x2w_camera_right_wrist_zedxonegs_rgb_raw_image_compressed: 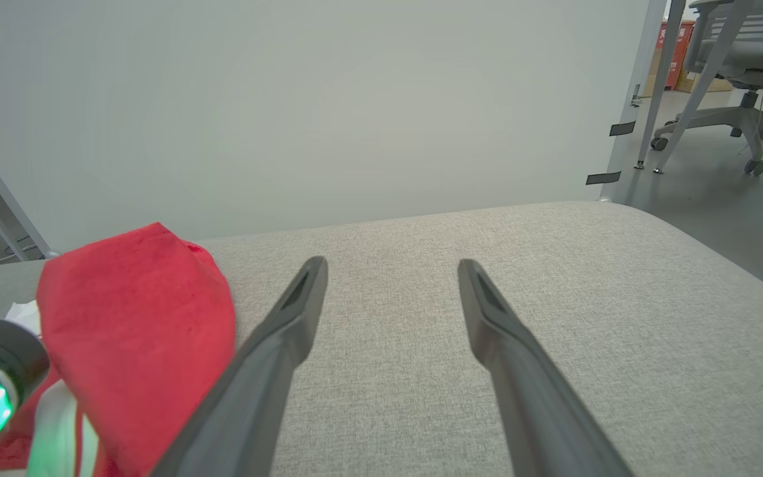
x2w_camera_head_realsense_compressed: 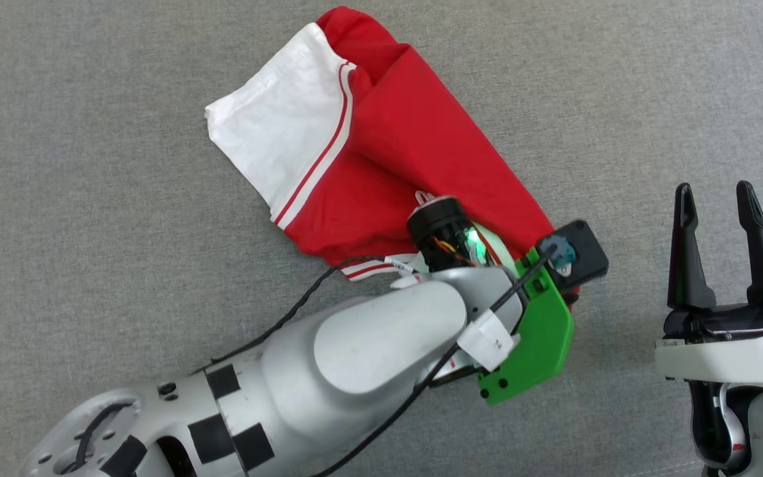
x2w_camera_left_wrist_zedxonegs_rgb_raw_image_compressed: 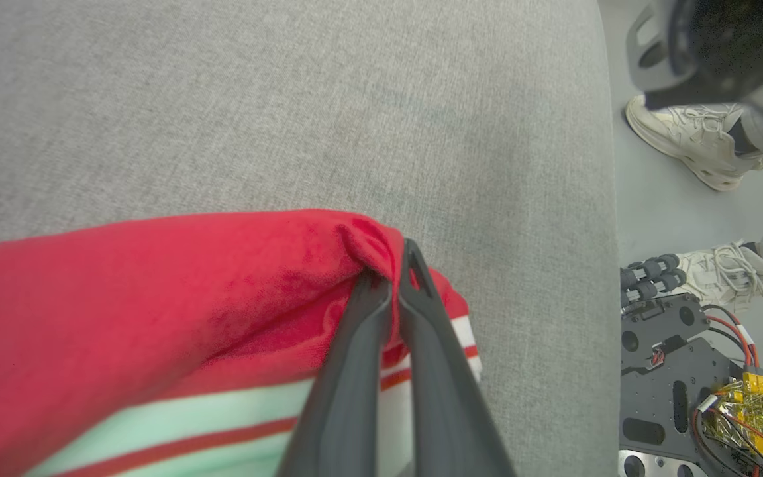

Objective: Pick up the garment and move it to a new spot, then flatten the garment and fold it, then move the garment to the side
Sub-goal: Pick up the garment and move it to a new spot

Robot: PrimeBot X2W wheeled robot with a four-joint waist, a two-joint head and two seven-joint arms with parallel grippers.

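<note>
On the left of the head view a white sleeve (x2w_camera_head_realsense_compressed: 275,139) with red stripes along its seam spreads out flat on the gray cloth-covered surface (x2w_camera_head_realsense_compressed: 90,265). It belongs to the garment (x2w_camera_head_realsense_compressed: 414,152), a red shirt gathered into a long bundle. The bundle slants from the upper middle of that view down toward the lower right. The silver left arm (x2w_camera_head_realsense_compressed: 368,344) reaches in from the lower left corner. Its wrist and a green bracket (x2w_camera_head_realsense_compressed: 540,338) cover the lower right end of the shirt, where a bit of red-and-white striped trim (x2w_camera_head_realsense_compressed: 368,268) pokes out beside the wrist. The left wrist view shows the left gripper (x2w_camera_left_wrist_zedxonegs_rgb_raw_image_compressed: 391,271) with its two dark fingers pressed together, pinching a puckered fold of red cloth at the shirt's corner, just above the striped trim. The rest of the shirt trails off to that view's left over the surface. Past the surface's edge on the right of that view, a person's pale shoes (x2w_camera_left_wrist_zedxonegs_rgb_raw_image_compressed: 686,139) stand on the floor. At the far right of the head view, the right gripper (x2w_camera_head_realsense_compressed: 714,192) sits well apart from the shirt, its fingers spread wide with nothing between them and bare surface beneath. In the right wrist view the red cloth rises in a hump at the left, next to the green light on the other wrist. A plain pale wall (x2w_camera_right_wrist_zedxonegs_rgb_raw_image_compressed: 289,99) stands behind the surface, and an office chair (x2w_camera_right_wrist_zedxonegs_rgb_raw_image_compressed: 739,59) shows at the upper right.
</note>
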